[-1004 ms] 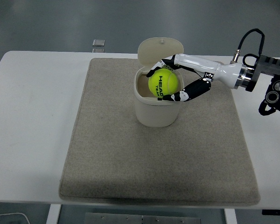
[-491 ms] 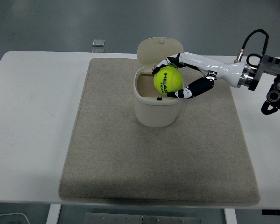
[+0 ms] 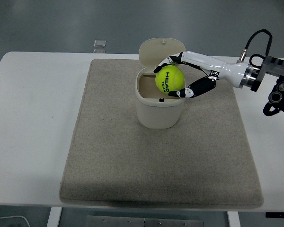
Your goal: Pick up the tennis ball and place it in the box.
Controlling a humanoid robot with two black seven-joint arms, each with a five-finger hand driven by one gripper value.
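A yellow-green tennis ball [image 3: 169, 79] with black print is held over the open mouth of a cream box [image 3: 158, 110] that stands on the beige mat [image 3: 113, 156]. My right hand [image 3: 176, 76] reaches in from the right edge and is shut on the ball, fingers wrapped over its top and thumb under its right side. The ball sits above the box's right rim, partly over the opening. The box's round lid [image 3: 162, 49] stands flipped up behind it. The left arm does not show.
The mat covers most of the white table [image 3: 33, 118]. A small grey square object [image 3: 100, 43] lies at the table's far edge. My right arm's black wrist housing [image 3: 277, 80] and cable hang over the table's right side.
The ball, in my right hand, has risen slightly and shifted a little right over the box's opening. The box and lid have not moved.
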